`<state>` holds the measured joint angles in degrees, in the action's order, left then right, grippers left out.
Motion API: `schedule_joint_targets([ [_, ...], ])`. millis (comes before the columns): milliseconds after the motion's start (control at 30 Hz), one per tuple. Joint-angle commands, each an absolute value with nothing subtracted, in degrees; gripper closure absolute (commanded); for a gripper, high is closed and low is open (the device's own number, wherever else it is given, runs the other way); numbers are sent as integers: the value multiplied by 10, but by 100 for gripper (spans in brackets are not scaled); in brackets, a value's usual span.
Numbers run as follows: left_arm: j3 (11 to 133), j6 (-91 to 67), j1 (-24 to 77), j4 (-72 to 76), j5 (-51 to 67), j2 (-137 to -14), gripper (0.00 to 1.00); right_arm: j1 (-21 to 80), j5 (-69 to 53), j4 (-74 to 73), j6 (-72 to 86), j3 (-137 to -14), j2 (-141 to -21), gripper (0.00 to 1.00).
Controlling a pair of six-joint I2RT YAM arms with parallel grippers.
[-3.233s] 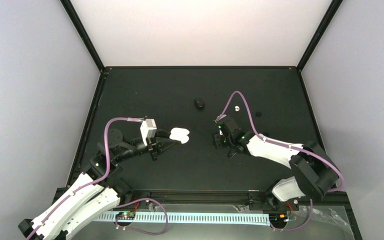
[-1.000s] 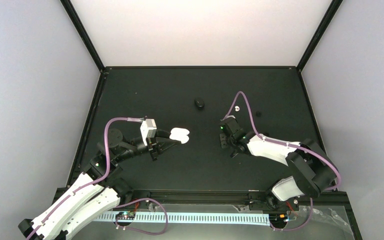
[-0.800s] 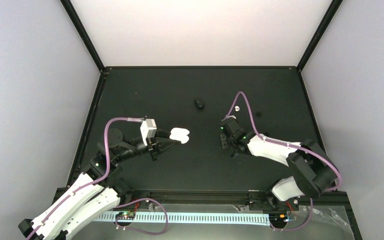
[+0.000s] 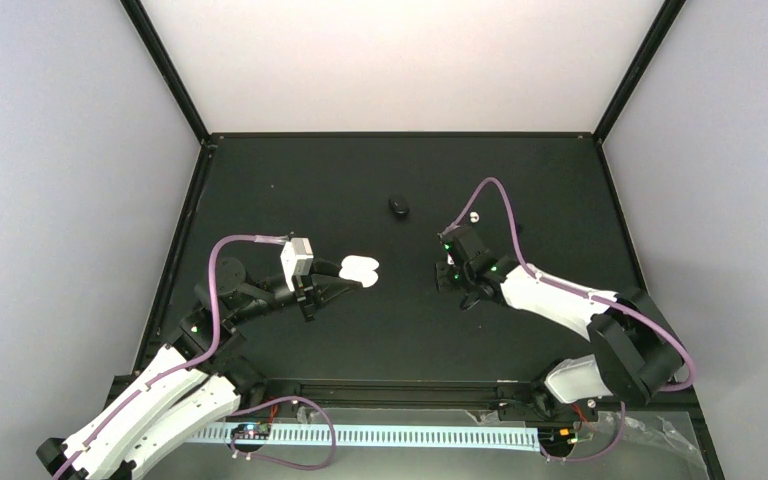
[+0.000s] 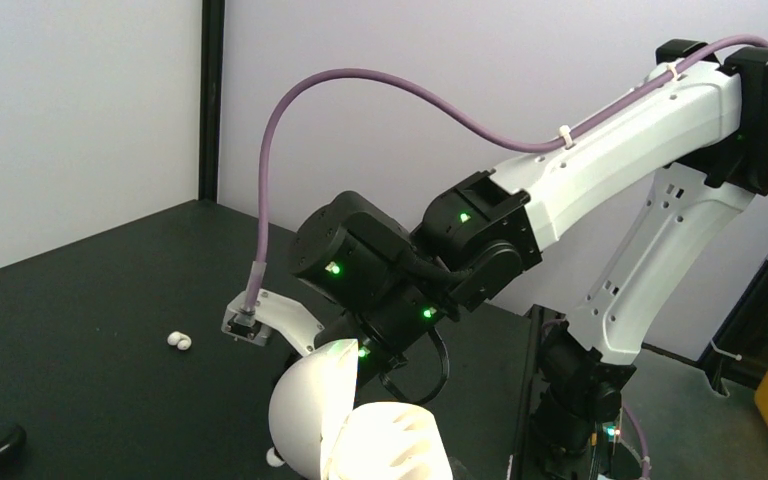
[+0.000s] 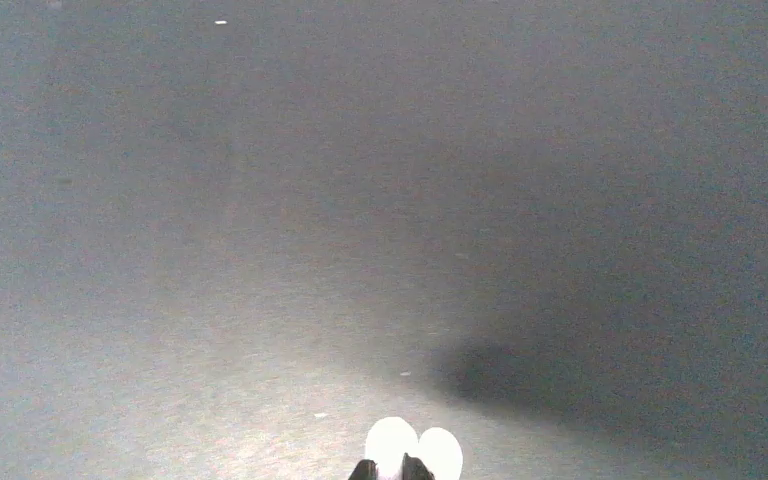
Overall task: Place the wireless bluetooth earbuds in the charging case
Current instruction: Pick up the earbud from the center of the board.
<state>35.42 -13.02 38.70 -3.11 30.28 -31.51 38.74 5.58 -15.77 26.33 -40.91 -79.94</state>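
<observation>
The left pincer [image 4: 348, 272] grips the open white charging case [image 4: 365, 267] left of the counter's [image 4: 290, 180] centre. Near the centre, the right pincer [image 6: 390, 470] is pinched narrow on one white earbud [image 6: 392, 441]. The other earbud [image 4: 474, 215] lies nearer the far edge, right of a black oval case [image 4: 398, 206].

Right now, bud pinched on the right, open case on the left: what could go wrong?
The earbud sits at the very tips of the right gripper; it may slip in transit.
The open charging case is held by the left gripper; a hard push could twist it.
The loose second earbud near the right gripper could get knocked.
</observation>
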Motion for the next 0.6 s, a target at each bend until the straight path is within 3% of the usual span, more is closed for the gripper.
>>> schedule_joint_targets([
  [0, 367, -129, 386, -28, 313, -316, 99, 384, -49, -171, 295, -431, -802, 95],
  [367, 367, -129, 387, -31, 314, -314, 98, 389, -94, -128, 318, -448, -866, 93],
  [567, 367, -127, 387, -31, 313, -316, 99, 393, -105, -120, 312, -454, -867, 78],
])
